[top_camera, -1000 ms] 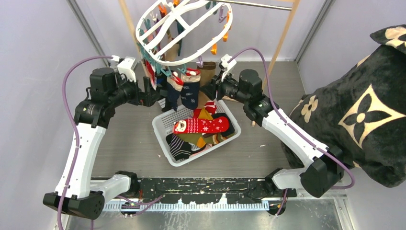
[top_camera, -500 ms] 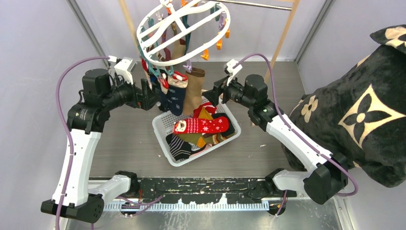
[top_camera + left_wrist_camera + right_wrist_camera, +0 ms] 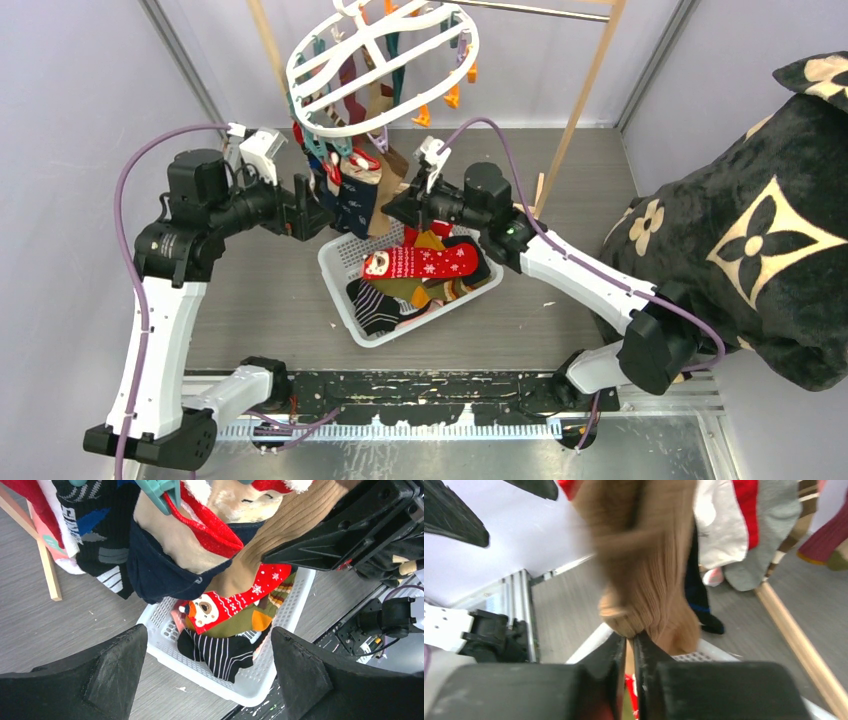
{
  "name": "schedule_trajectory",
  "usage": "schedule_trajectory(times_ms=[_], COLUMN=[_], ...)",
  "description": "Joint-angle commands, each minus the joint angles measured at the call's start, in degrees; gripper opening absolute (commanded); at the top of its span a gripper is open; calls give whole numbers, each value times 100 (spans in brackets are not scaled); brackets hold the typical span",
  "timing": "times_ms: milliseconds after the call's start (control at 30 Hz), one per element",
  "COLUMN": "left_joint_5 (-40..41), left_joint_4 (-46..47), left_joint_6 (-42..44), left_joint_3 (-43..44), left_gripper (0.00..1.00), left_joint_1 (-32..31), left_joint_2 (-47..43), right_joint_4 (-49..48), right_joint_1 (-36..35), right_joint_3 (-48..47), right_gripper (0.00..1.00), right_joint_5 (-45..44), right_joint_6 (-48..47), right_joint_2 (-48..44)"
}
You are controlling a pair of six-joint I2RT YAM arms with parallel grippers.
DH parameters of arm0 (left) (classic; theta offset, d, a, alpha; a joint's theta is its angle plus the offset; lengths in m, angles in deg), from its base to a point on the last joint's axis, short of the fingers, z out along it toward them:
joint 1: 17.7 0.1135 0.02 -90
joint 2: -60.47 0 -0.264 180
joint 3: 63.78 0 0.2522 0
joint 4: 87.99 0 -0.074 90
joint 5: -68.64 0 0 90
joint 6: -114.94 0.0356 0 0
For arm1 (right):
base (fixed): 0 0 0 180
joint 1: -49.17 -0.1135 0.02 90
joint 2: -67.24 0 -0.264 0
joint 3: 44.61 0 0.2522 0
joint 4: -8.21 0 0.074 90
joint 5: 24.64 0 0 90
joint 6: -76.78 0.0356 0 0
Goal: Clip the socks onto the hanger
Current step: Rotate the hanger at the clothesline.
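The white oval hanger point(image 3: 375, 65) hangs from the wooden rack at the back, with several socks clipped to its near-left pegs. A tan ribbed sock point(image 3: 649, 565) hangs among them point(image 3: 385, 195). My right gripper point(image 3: 633, 639) is shut on its lower end, just above the basket point(image 3: 393, 212). My left gripper point(image 3: 322, 207) is open and empty, left of the hanging socks; a navy sock point(image 3: 160, 570) and a red-and-cream one point(image 3: 215, 527) hang right above its fingers. More socks lie in the white mesh basket point(image 3: 340, 262), a red Christmas one point(image 3: 420, 263) on top.
A big black plush blanket with beige flowers point(image 3: 740, 230) fills the right side. The wooden rack's legs point(image 3: 580, 95) stand behind the basket. A black-and-white striped sock point(image 3: 225, 652) lies at the basket's near end.
My right gripper has swung left toward the hanging socks with the tan sock in it. The hanger has tilted and shifted. My left gripper has shifted slightly toward the near side.
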Motion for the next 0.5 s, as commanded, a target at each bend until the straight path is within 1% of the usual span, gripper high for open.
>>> schedule_trajectory(times_ms=[0, 67, 233, 467], left_joint_5=[-220, -253, -249, -385], left_joint_4=[-10, -41, -80, -68], left_joint_6=[151, 228, 570, 1022], left_joint_3=[232, 203, -31, -643], left_gripper=[93, 94, 99, 100], left_joint_1=[-20, -20, -20, -21], left_joint_2=[-193, -234, -424, -615], right_joint_4=[-621, -706, -988, -1056], right_joint_1=[-352, -520, -1041, -1485], right_joint_3=[-123, -171, -313, -933], right_gripper=[4, 1, 1, 1], right_joint_5=[-823, -1171, -1582, -1477], right_joint_6=[-92, -23, 55, 391], right_joint_2=[-38, 3, 99, 558])
